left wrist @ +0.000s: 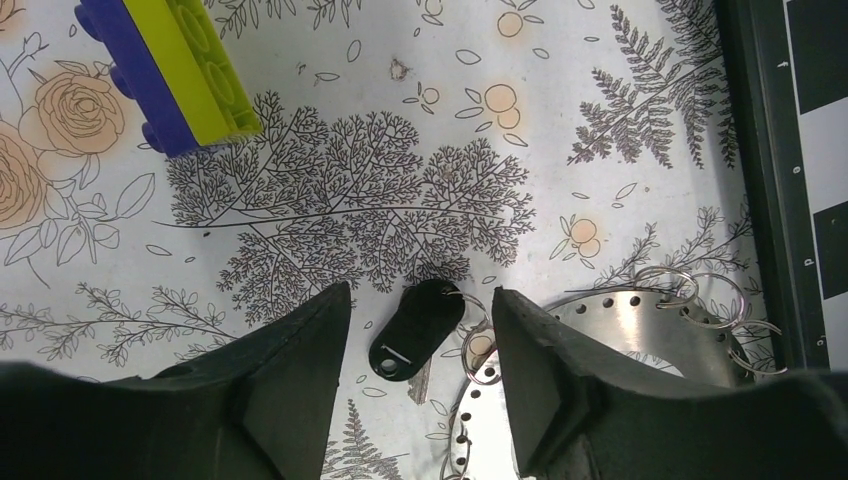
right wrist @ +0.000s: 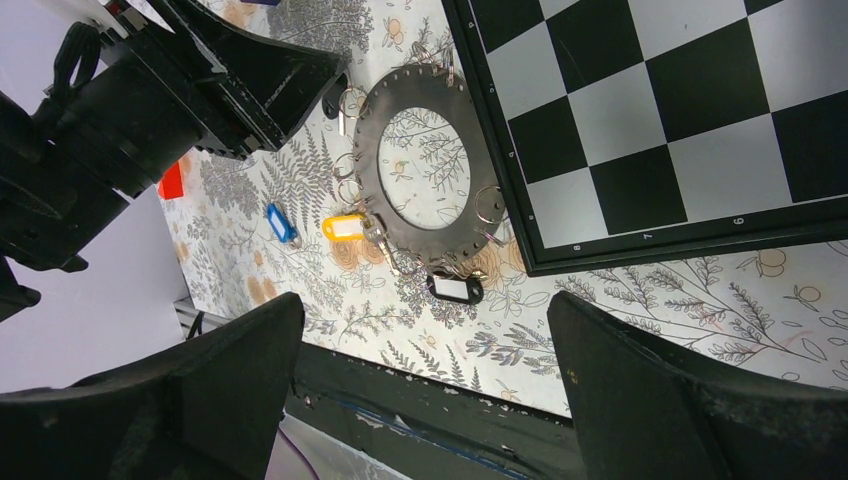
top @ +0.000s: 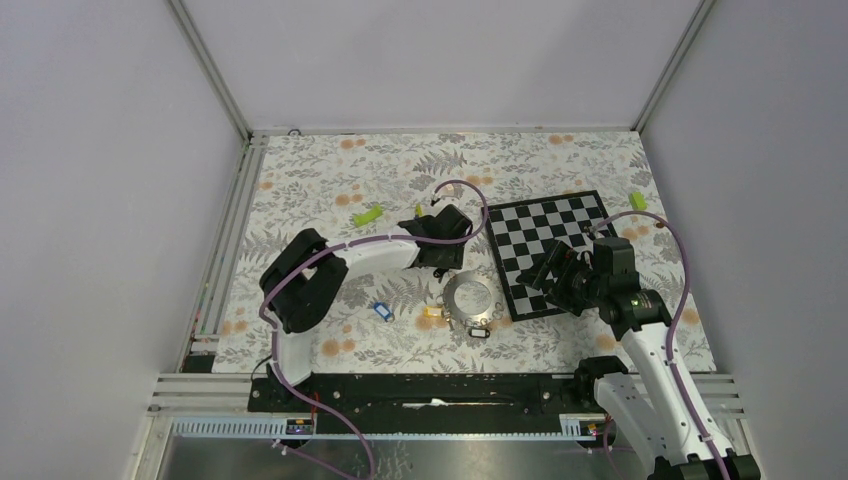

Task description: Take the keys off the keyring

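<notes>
The keyring [top: 468,297] is a flat silvery hoop with small holes along its rim, lying left of the chessboard. A black-tagged key [left wrist: 418,328] lies by the hoop's [left wrist: 640,330] far edge. My left gripper [left wrist: 420,296] straddles this key, open, with a gap on both sides. A yellow key [right wrist: 343,227] and another black key [right wrist: 456,289] sit at the hoop's [right wrist: 430,245] near edge. A blue key [top: 379,311] lies apart to the left. My right gripper [right wrist: 425,310] hangs open and empty above the chessboard's near-left corner.
The chessboard [top: 560,250] lies right of the hoop. A lime-green block [top: 367,215] lies left of the left wrist, and another [top: 637,200] sits at the board's far right. A lime and blue block [left wrist: 170,70] lies ahead of the left gripper. A dark rail [top: 430,390] runs along the near edge.
</notes>
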Motion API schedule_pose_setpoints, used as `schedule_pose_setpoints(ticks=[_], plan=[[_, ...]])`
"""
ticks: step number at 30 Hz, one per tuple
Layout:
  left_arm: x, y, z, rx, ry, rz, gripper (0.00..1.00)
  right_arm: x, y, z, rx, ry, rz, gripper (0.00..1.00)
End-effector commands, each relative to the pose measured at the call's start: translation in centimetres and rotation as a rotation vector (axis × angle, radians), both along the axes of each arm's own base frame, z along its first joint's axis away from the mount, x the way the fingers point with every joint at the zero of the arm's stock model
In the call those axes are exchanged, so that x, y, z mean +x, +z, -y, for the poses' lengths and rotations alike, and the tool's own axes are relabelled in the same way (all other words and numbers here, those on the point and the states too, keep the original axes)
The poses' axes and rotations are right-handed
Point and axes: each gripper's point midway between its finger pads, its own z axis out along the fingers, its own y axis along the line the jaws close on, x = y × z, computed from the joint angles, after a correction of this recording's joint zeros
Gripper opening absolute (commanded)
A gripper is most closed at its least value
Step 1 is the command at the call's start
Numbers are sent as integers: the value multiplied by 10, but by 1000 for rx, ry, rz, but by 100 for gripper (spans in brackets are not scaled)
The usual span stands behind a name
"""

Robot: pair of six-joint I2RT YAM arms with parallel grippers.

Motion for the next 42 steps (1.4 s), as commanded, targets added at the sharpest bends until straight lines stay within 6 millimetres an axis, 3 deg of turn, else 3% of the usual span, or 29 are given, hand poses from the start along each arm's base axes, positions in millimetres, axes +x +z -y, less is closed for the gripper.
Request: schedule_pose_setpoints(ticks=[1, 12, 18, 25, 31, 38, 40, 42], plan=[[10, 6, 7, -8, -15, 24, 59, 1, -4, 4, -23, -10, 4, 100], [5, -14, 11, 22, -47, -30, 48, -1, -9, 5, -30, -4, -6, 100], [-5, -20, -1, 61, -46, -38, 24, -1, -6, 4, -24, 1, -1, 100], [-12, -9, -18, 81, -38, -10, 0, -2, -8, 4, -21, -7, -4, 100], [-20, 1, -32, 96, -58, 7, 0, -1, -3, 3, -12, -4, 6, 100], [-44, 4, -55, 100, -123, 14, 0, -1, -2, 2, -8, -5, 5, 100], [-42, 13, -62, 115, -125, 49, 5, -1, -2, 2, -7, -3, 4, 99], [-39, 29, -62, 102, -143, 95, 17, -1, -2, 2, -6, -7, 5, 100]])
